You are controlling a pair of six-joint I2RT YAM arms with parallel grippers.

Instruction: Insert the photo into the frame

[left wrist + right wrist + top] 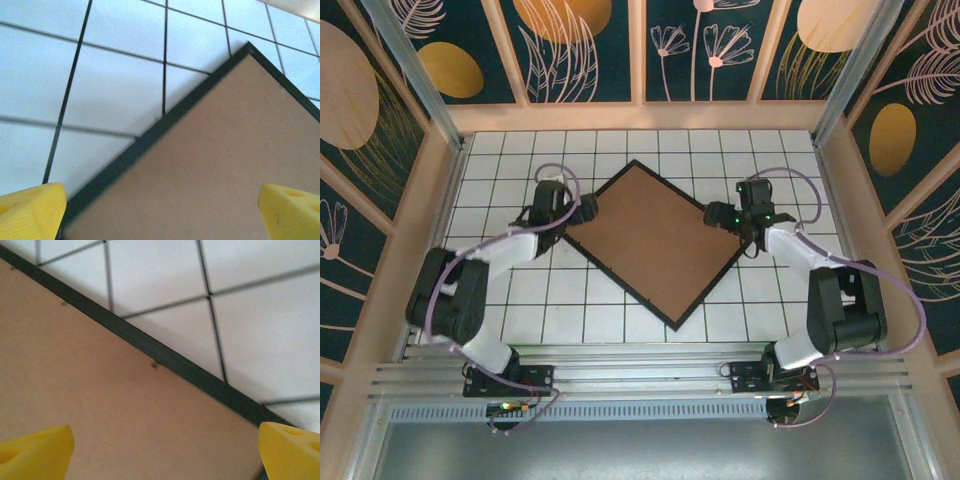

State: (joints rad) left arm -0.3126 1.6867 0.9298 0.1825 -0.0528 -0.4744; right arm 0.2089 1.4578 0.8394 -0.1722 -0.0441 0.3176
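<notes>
Frame [620,283]: we see it lying flat on the white tiled table [520,300], back side up, turned so that its corners point like a diamond.
Backing board [655,240]: plain brown, it sits inside the frame's black moulding and covers the whole opening; we cannot tell what lies beneath it.
Left gripper [578,212]: it is at the frame's left corner. In its wrist view [160,212] the yellow fingers [30,210] are spread wide, one over the tiles just outside the moulding [150,132], the other over the board [210,165]. We see nothing held between them.
Right gripper [734,216]: it is at the frame's right corner. In its wrist view [160,452] the fingers [290,450] are likewise wide apart, one over the board [90,380], the other at the moulding [165,357], grasping nothing.
Contact: we cannot tell whether either gripper's fingertips touch the frame.
Tabs [156,365]: small brown tabs show along the board's edge, just beside the moulding.
</notes>
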